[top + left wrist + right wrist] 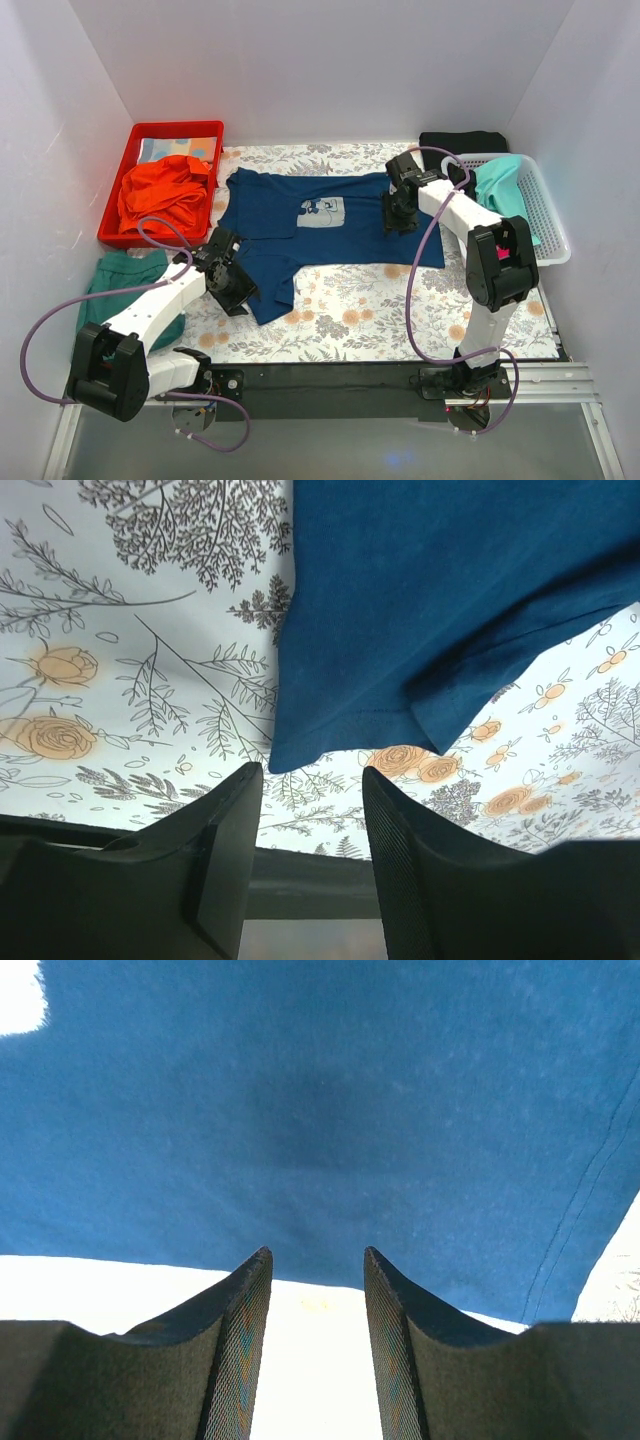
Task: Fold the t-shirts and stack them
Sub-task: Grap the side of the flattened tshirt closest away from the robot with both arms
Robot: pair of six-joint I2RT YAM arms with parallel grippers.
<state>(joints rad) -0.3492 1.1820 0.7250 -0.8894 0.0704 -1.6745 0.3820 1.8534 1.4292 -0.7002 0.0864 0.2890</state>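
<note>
The navy t-shirt [270, 215] lies spread flat mid-table on the floral cloth [340, 320]. The left gripper [235, 287] reaches forward, low at the shirt's near-left corner, jaws apart, empty. The right gripper [398, 218] angles inward above the shirt's right side, jaws apart, empty.

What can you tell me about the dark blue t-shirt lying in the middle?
The navy t-shirt is soft matte cloth with a pale chest print, spread mostly flat, print up, on the floral tablecloth. One sleeve points toward the near edge, just ahead of the open left gripper. The open right gripper is over its right part; contact unclear.
</note>
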